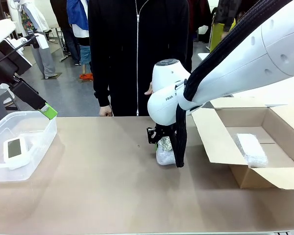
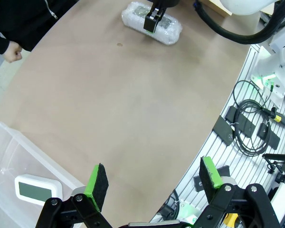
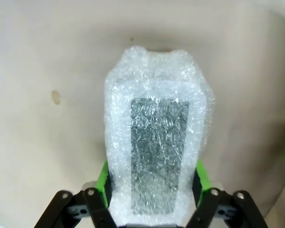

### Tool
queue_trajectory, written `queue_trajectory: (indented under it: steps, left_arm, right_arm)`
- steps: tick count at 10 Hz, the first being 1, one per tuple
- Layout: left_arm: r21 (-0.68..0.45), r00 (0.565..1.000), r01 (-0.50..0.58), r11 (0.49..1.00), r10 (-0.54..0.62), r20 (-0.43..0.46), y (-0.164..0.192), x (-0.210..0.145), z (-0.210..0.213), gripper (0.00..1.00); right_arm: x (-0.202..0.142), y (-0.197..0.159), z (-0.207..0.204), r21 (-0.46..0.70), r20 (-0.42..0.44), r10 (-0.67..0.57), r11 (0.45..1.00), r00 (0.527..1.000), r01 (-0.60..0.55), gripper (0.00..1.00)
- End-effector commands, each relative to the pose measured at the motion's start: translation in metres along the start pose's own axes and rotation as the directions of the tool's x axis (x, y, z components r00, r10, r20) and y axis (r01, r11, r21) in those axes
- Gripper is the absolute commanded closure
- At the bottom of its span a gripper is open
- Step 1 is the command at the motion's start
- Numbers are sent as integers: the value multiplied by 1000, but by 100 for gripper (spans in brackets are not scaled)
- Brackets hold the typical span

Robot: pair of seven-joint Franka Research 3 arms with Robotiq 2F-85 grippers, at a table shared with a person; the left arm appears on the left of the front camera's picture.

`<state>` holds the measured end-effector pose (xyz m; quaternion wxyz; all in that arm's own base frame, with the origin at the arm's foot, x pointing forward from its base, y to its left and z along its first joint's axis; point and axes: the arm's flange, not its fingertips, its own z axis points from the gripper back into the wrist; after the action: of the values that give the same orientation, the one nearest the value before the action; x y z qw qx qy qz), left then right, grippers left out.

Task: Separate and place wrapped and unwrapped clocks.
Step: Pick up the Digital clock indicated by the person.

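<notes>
1. Right gripper (image 3: 152, 190): clamped across wrapped clock (image 3: 157, 137) mid-table, green pads on both flanks.
2. Left gripper (image 2: 154, 183): spread wide, holding nothing, over plastic bin (image 1: 36, 147) containing bare clock (image 1: 14, 149).
3. Step, by judgement: pickup; next, lift and carry to cardboard box (image 1: 220, 142) beside second bundle (image 1: 251, 148).

The right arm reaches in from the right and bends down over the middle of the brown table (image 1: 98, 186), its right gripper (image 1: 162, 145) closed on a bubble-wrapped clock (image 1: 165, 152) that touches the tabletop. A second wrapped clock (image 1: 251, 149) lies inside the open cardboard box (image 1: 220, 142) at right. At left, the bare white clock (image 1: 14, 150) sits in a clear plastic bin (image 1: 39, 142) (screen up), with the left gripper (image 1: 49, 111) just above the bin's far rim. A person in black (image 1: 137, 54) stands across the table.
</notes>
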<state>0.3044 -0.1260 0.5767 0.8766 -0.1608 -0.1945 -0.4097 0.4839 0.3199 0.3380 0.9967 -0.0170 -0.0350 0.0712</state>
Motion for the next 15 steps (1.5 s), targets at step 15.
queue_trajectory:
  steps: [15]
  left_arm:
    - [-4,1000,-3,1000,3,3,0,0,0,0]
  right_arm:
    - [-42,-17,241,28,167,45,998,985,-50,44]
